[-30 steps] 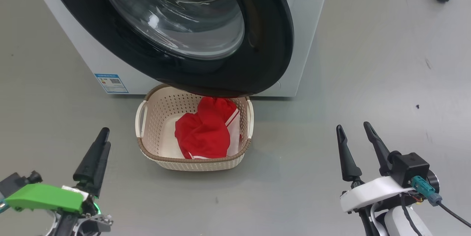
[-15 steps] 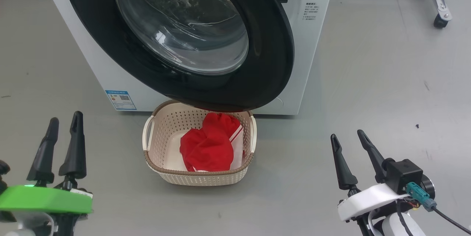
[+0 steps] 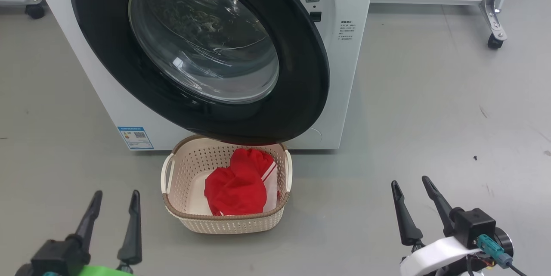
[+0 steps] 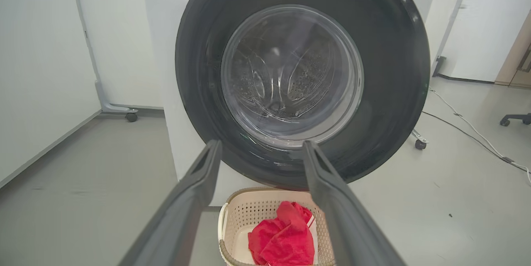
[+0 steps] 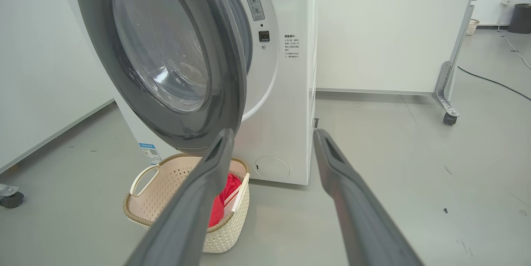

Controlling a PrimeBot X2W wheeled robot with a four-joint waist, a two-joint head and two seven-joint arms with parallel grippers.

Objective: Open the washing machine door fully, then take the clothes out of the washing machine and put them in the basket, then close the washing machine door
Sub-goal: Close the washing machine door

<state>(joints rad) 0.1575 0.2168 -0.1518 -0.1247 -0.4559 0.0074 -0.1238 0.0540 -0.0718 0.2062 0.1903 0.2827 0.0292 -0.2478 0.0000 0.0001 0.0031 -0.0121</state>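
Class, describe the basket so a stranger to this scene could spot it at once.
Start at the big white washing machine. On the floor in front of it, below the black-rimmed door, sits the basket: cream, perforated, brown-rimmed, holding red clothes.

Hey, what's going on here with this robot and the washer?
The red clothes lie in the basket on the floor in front of the washing machine. The washing machine door stands ajar, its lower edge hanging over the back of the basket. The left end effector and right end effector are both open, empty and well clear of the door. Closing the door looks like what remains.
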